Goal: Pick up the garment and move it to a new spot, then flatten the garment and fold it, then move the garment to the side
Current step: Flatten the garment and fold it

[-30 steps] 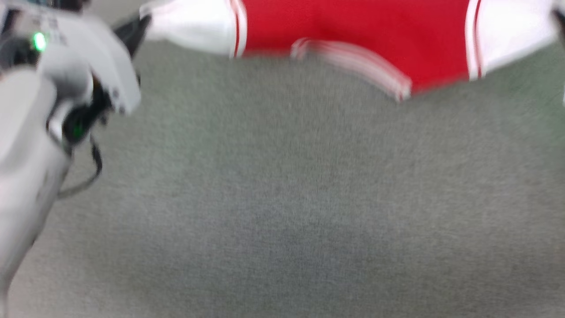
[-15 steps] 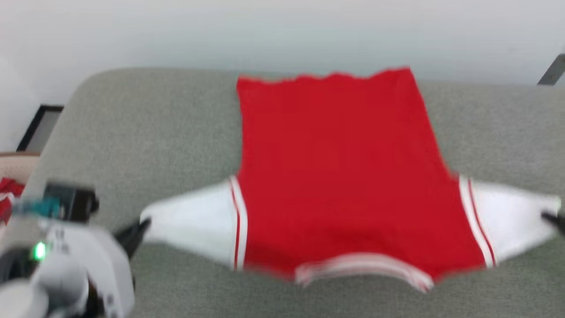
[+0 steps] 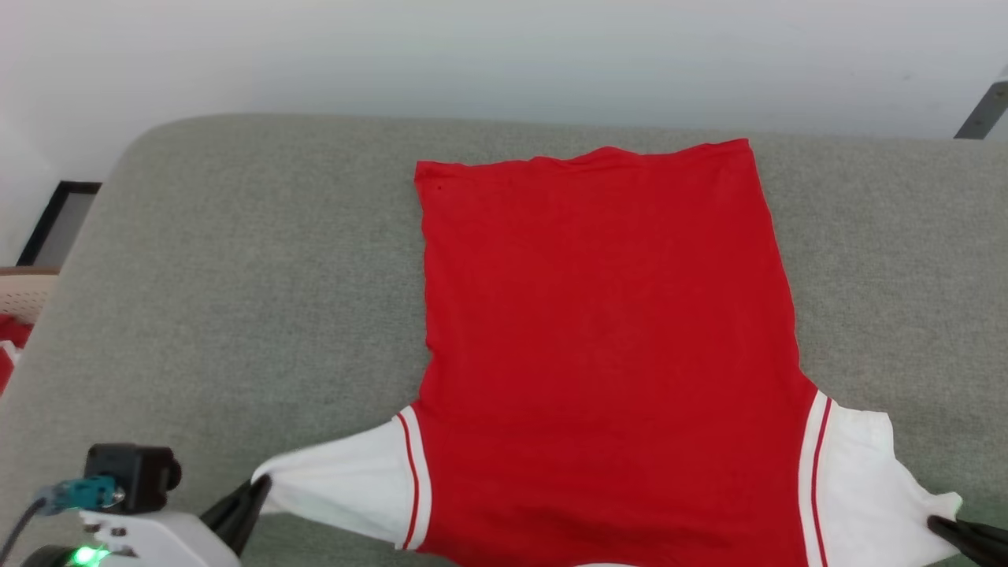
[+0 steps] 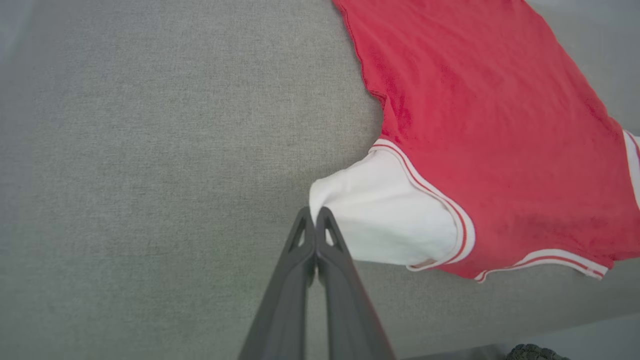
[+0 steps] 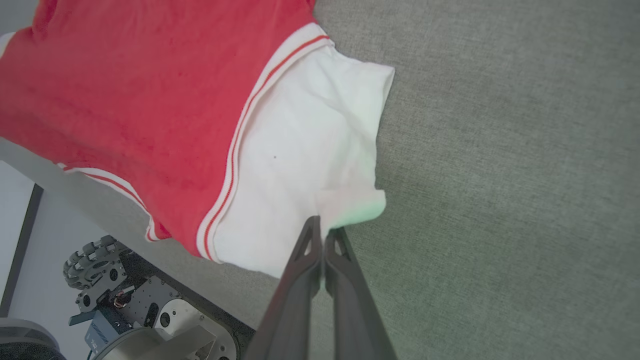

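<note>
A bright red garment (image 3: 606, 331) with white short sleeves lies spread on a grey cloth-covered desk (image 3: 236, 260), stretched between the robot's two claws. The left claw (image 3: 253, 494) has its two dark fingers pressed together on the tip of the left sleeve (image 3: 339, 488), which is drawn out to a point towards it. The right claw (image 3: 941, 526) is likewise clamped on the outer corner of the right sleeve (image 3: 858, 472). The red body runs away from both claws, its hem (image 3: 583, 164) lying nearly straight at the far end, well beyond them. This looks like the flattening step: the body is smooth, and the sleeves are the parts held taut. The next move probably calls for letting go of only the right sleeve tip, gently so the cloth does not spring back into wrinkles, then taking a fresh hold for the fold. The head view gives most of the outline and the hem, and a beige woven basket (image 3: 20, 295) with red cloth in it, far out to the side of the left claw. The left wrist view adds the striped collar band (image 4: 550, 255), close to the desk's near edge, off to the side of that claw's fingertips. The right wrist view shows creases in the right sleeve just ahead of its claw, and the robot's wheeled base (image 5: 150, 305) below the desk edge.
</note>
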